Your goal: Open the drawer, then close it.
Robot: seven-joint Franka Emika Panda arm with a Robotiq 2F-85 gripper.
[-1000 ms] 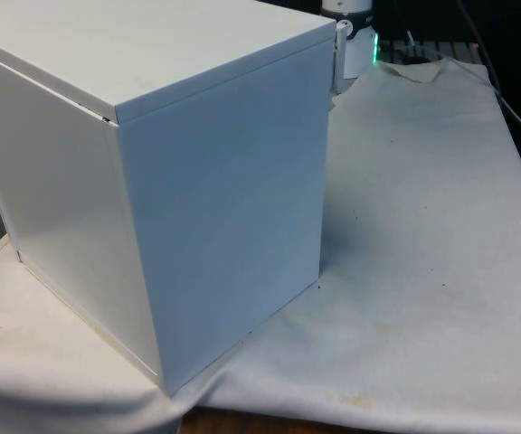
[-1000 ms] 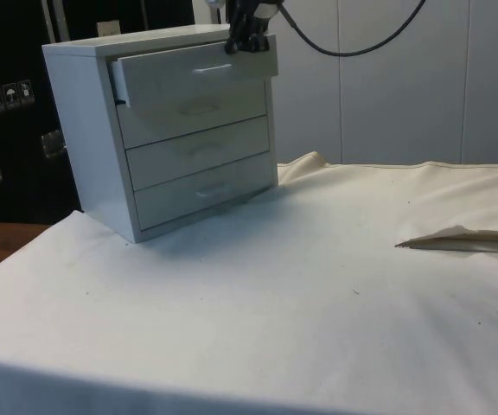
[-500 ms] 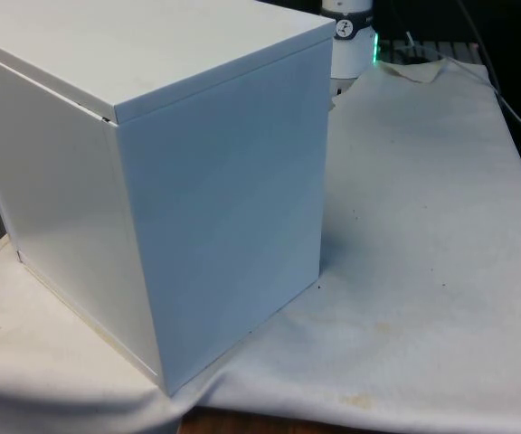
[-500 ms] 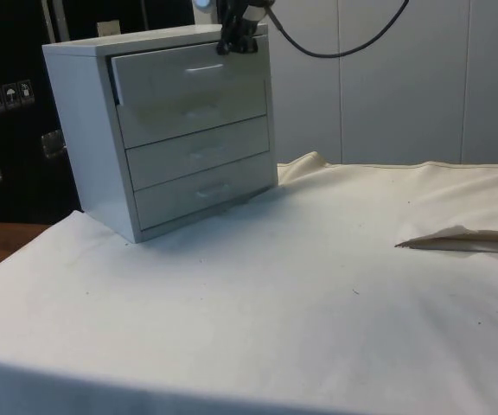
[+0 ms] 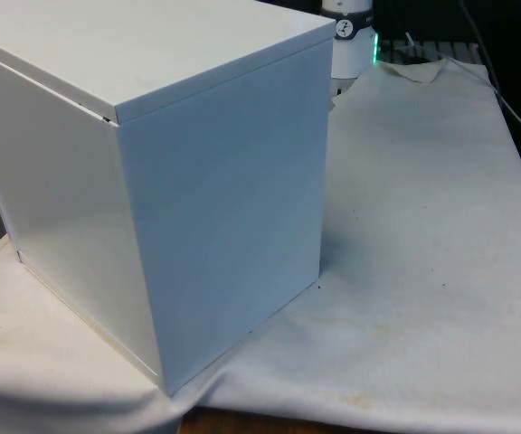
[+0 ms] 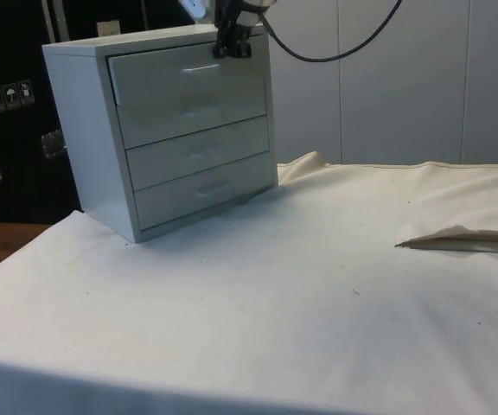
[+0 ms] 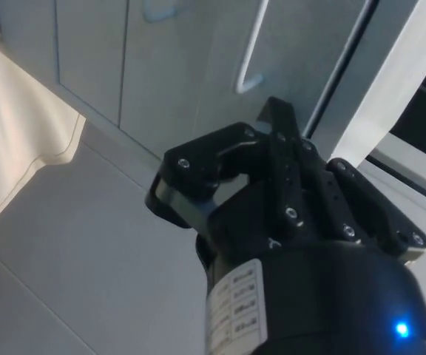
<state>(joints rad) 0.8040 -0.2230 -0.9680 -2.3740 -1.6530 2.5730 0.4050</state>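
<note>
I see the chest of drawers (image 6: 167,130) standing near the counter's (image 6: 318,285) far corner in the side view, its blank back and side turned to the front camera (image 5: 152,181). The top drawer (image 6: 188,73) sits almost flush with the fronts below it, so I judge the closing push nearly done. My gripper (image 6: 232,45) rests at that drawer's upper edge by the chest's corner, placed there, I think, to press the front home rather than pull the handle (image 7: 251,52). The fingers (image 7: 220,159) look drawn together, pinching nothing. With every drawer in, I cannot see any contents.
</note>
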